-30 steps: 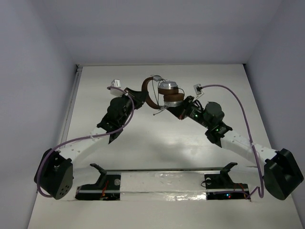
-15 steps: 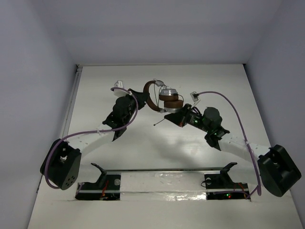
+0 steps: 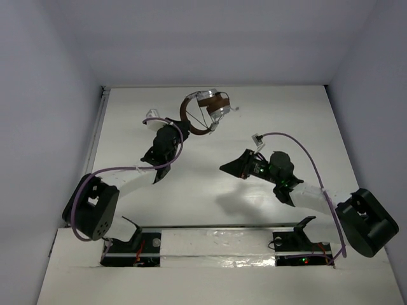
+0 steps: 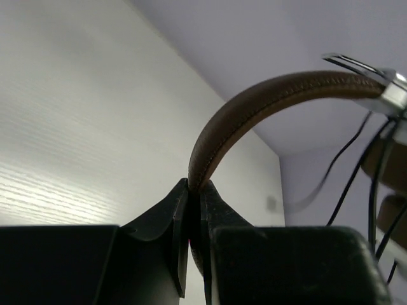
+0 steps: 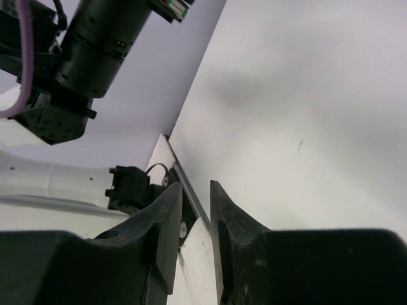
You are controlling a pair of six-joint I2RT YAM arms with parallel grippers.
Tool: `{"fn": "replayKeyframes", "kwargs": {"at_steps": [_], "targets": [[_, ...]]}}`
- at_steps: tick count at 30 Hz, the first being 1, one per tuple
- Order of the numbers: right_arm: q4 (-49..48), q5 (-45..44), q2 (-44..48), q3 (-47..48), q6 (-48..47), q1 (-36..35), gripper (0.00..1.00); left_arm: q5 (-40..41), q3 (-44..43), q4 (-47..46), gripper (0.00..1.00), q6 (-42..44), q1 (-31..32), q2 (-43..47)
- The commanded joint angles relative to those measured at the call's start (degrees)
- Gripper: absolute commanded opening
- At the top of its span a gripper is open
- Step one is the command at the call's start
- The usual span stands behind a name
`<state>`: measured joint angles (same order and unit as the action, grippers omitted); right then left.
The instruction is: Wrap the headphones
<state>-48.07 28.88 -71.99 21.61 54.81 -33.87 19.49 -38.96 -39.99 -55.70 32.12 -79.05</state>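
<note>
Nearest us, to the right of the left gripper point(image 3: 183, 127) and closer to the arm bases, the right gripper point(image 3: 224, 168) hangs over the table point(image 3: 191, 197). Its wrist view shows its jaws a narrow slot apart with nothing between them.

The left gripper itself is clamped on the brown headband point(image 4: 267, 101) of the headphones point(image 3: 205, 108), with the leather pinched edge-on between its fingertips point(image 4: 166, 219). Just beyond that grip the headphones arch away toward the back of the table. The silver earcups point(image 3: 216, 109) sit at the far end, and the thin black cord point(image 4: 346, 152) runs in loose strands across the band's opening. We cannot tell whether any part touches the surface.

We judge the headband to be the right hold. It is padded leather over a springy frame, grippy and stiff enough to carry the whole set from one pinch. The earcups are likely the heavy end and will want to swing about the left gripper. The cord is light, limp and probably slick. We would pinch it a little way out from the earcups and keep the tension gentle, since its joint at the cup is likely the fragile spot.
</note>
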Motion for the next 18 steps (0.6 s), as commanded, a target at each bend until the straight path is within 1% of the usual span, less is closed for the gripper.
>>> {"fn": "replayKeyframes", "kwargs": {"at_steps": [1,2,4,5,7,9,10,13,14,18], "targets": [[1.57,-2.69,3.95,-0.51,-1.37,-0.23,0.30,1.52,-1.91,-7.56,0.00,-1.43,-0.13,-2.77],[3.84,-3.21,4.83,-0.60,-1.72,-0.23,0.30,1.09,-2.95,-7.91,0.00,-0.99,-0.13,-5.56],[6.31,-3.92,8.34,-0.95,-3.38,-0.23,0.31,0.64,-4.19,-8.09,0.00,0.76,-0.13,-8.22],[9.72,-5.40,9.83,-1.21,-4.26,-0.23,0.31,0.29,-4.98,-8.35,0.00,1.12,-0.13,-10.14],[13.08,-7.17,14.82,-1.39,-6.98,-0.23,0.31,-0.15,-5.25,-9.49,0.00,2.61,-0.13,-11.56],[18.44,-9.98,18.53,-1.13,-9.96,-0.23,0.32,-0.06,-6.39,-8.89,0.00,4.19,-0.13,-12.53],[22.11,-11.99,21.77,-0.34,-10.94,-0.23,0.34,0.03,-7.17,-8.44,0.00,6.11,0.40,-12.71],[26.53,-14.81,26.09,1.15,-14.19,-0.23,0.35,0.64,-8.23,-6.07,0.00,9.11,1.97,-11.92],[29.59,-16.91,28.46,1.68,-14.98,-0.23,0.34,1.60,-8.85,-5.02,0.00,10.16,1.98,-11.49],[35.58,-22.02,33.48,4.84,-19.02,-0.23,0.34,3.27,-9.47,0.41,0.00,15.08,4.70,-6.66]]}}
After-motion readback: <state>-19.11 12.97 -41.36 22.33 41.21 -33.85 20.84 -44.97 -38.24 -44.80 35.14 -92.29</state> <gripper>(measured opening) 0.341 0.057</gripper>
